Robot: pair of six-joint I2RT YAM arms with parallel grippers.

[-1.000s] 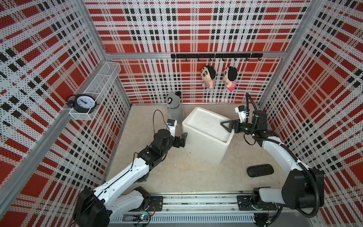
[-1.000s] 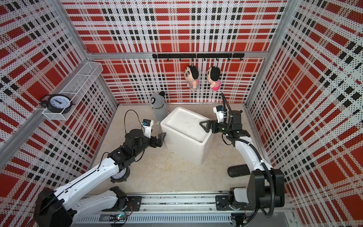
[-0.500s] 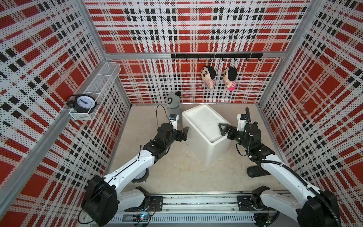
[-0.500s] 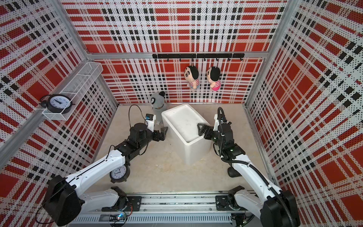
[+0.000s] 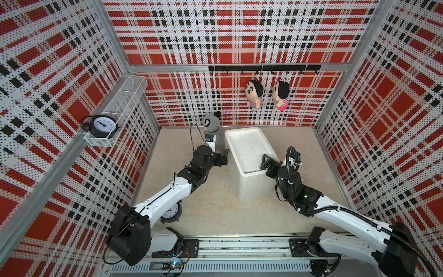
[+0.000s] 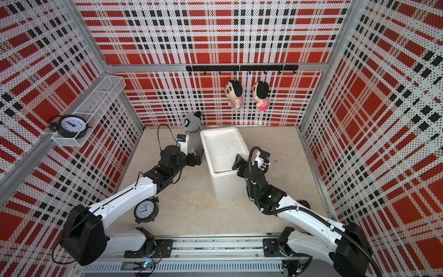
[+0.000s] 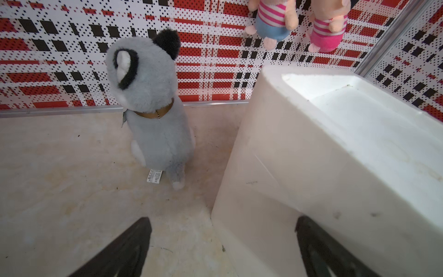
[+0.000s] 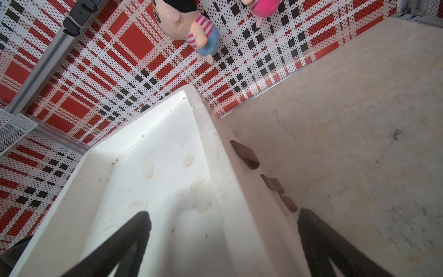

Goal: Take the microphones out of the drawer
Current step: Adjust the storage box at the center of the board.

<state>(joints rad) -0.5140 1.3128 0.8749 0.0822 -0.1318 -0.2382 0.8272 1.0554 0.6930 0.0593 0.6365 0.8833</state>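
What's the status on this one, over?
Left gripper and right gripper: jaws open, empty, flanking the white drawer unit. Microphone not in sight; drawers look shut. Handles look unobstructed; grey plush stands on the left gripper's side.

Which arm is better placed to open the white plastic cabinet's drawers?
Right. The right end effector, open, straddles the white plastic cabinet's edge above the brown handles; the left end effector faces a plain side.

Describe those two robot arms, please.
Both are white shells with black joints. The left arm has a thin black wire looping at its wrist; the right arm carries a ribbed black hose and a green light. Left hand and right hand are black two-fingered claws.
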